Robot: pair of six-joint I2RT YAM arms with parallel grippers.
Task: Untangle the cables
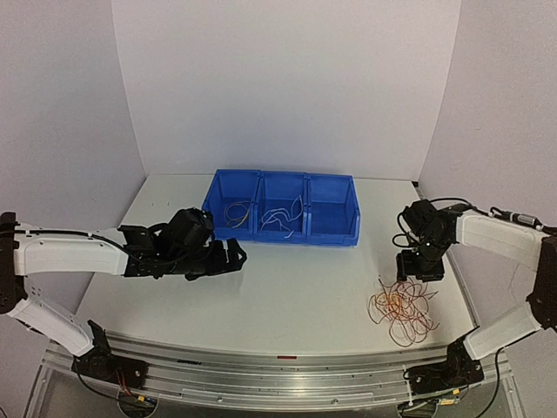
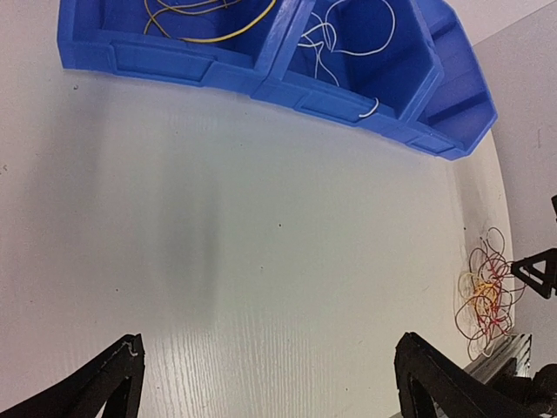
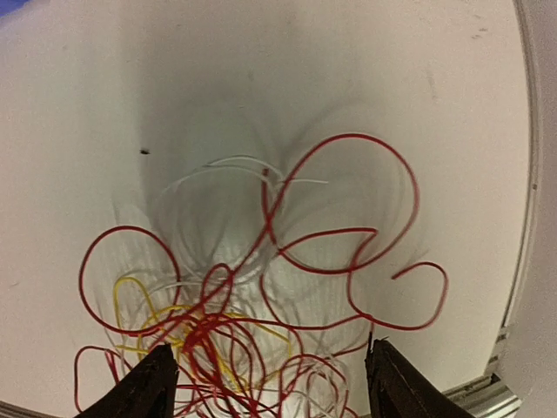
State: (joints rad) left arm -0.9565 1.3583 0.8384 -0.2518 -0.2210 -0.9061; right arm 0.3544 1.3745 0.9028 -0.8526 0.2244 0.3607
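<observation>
A tangle of thin red, yellow and white cables [image 1: 402,309] lies on the table at the front right; it also shows in the right wrist view [image 3: 252,305] and the left wrist view [image 2: 486,294]. My right gripper [image 1: 420,268] hangs just behind and above the tangle, jaws open and empty, its fingertips [image 3: 150,387] straddling the pile. My left gripper [image 1: 233,258] is open and empty over bare table at the left, far from the tangle. Yellow-tan cables [image 2: 204,17] lie in the left bin and white cables [image 2: 344,39] in the middle bin.
A blue three-compartment bin [image 1: 331,231] stands at the back centre; its right compartment looks empty. A metal rail [image 1: 278,374] runs along the near table edge. The table's right edge [image 3: 522,218] is close to the tangle.
</observation>
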